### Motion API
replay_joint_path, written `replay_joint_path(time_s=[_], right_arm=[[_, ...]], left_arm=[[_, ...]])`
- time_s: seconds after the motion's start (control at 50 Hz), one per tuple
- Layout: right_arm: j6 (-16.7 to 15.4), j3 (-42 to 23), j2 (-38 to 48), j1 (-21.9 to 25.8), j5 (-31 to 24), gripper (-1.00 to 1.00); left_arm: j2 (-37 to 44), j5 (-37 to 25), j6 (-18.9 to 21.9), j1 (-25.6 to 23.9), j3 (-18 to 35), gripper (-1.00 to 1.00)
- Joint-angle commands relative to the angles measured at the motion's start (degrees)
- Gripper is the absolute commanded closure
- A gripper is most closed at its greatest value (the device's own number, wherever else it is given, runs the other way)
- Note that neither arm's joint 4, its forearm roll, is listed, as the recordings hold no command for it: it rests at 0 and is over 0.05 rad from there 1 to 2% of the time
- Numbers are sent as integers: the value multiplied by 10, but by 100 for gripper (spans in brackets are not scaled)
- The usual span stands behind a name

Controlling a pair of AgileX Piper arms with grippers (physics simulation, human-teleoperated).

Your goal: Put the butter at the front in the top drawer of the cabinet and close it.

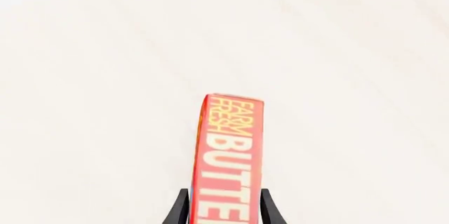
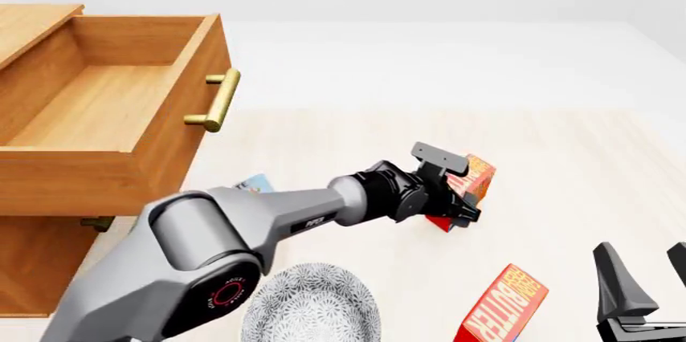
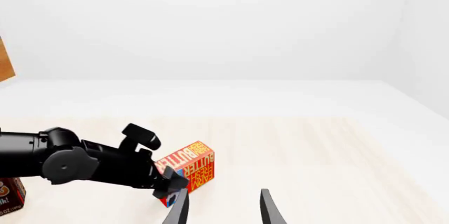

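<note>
The left arm (image 2: 214, 238) has black rounded links, a black wrist, and a red-ringed joint cap.

So the black left arm reaches out over the pale wood table (image 2: 579, 157), its black left gripper (image 2: 459, 212) clamped on a small red-and-orange butter box (image 2: 476, 177). A look-alike red butter box (image 2: 502, 307) sits nearer the camera. The light-brown wooden cabinet's (image 2: 32, 262) top drawer (image 2: 128, 117) is pulled open, brass bar handle (image 2: 218, 99) showing.
</note>
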State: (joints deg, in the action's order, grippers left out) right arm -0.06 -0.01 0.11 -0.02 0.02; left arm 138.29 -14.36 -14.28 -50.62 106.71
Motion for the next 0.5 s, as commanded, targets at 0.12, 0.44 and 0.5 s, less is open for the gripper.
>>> replay_joint_path(time_s=[0.12, 0.44, 0.5], right_arm=[[0, 0, 0, 0, 0, -100], [0, 0, 0, 0, 0, -100], [0, 0, 0, 0, 0, -100]], left_arm=[[26, -15, 7, -8, 34, -100], [-29, -36, 31, -7, 20, 100], [-38, -36, 33, -7, 14, 100]])
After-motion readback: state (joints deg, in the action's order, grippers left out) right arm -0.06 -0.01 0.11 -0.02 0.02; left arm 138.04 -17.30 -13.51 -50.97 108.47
